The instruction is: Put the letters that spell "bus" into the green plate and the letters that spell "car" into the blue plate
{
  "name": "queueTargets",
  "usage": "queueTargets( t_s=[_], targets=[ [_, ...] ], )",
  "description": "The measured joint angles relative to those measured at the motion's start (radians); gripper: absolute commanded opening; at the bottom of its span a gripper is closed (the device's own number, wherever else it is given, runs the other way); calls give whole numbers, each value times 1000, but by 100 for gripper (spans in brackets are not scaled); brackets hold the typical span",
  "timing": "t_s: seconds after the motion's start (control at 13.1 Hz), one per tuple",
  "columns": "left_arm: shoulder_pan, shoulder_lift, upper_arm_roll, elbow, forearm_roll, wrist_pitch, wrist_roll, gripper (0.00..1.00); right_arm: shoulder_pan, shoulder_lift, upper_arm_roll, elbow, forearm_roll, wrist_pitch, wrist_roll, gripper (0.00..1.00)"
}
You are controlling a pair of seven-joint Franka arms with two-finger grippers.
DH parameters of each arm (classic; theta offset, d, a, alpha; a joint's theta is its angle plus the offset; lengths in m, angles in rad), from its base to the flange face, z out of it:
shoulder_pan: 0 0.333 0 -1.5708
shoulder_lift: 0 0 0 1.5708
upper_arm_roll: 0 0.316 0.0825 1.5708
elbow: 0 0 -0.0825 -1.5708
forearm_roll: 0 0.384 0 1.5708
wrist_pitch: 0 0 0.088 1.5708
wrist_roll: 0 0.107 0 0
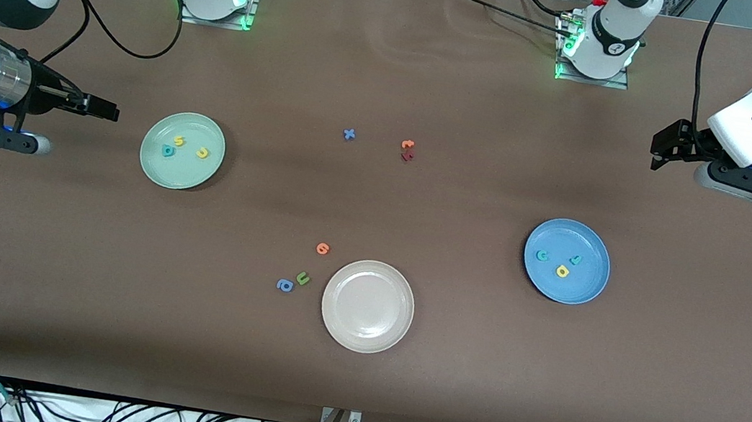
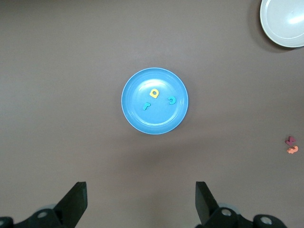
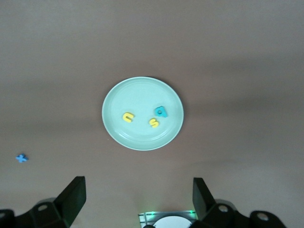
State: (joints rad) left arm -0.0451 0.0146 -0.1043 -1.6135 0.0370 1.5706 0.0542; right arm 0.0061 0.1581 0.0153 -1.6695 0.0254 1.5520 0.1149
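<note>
Resting in blue plate: teal c, yellow a; both end effectors open.

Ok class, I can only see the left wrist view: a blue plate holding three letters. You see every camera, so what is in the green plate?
Observer: The green plate holds three letters: a teal b, a yellow s and a yellow u.
Operator: Is the right gripper over it?
Observer: No. The right gripper hangs open over bare table beside that plate, toward the right arm's end.
Operator: Any loose letters by the cream plate?
Observer: Three lie on the table beside the cream plate: an orange letter, a green u and a blue a.
</note>
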Motion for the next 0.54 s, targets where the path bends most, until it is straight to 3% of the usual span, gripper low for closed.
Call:
queueTargets(
  t_s=[0.15, 0.23, 0.54],
  targets=[
    [0, 1, 1, 2, 0, -2, 0, 100, -113, -7, 138, 2, -34, 8, 0, 99],
    [0, 2, 2, 2, 0, -2, -4, 100, -135, -11, 170, 2, -39, 9, 1, 99],
    [0, 3, 2, 3, 0, -2, -75, 100, -141, -19, 185, 6, -41, 10, 10, 99]
  ],
)
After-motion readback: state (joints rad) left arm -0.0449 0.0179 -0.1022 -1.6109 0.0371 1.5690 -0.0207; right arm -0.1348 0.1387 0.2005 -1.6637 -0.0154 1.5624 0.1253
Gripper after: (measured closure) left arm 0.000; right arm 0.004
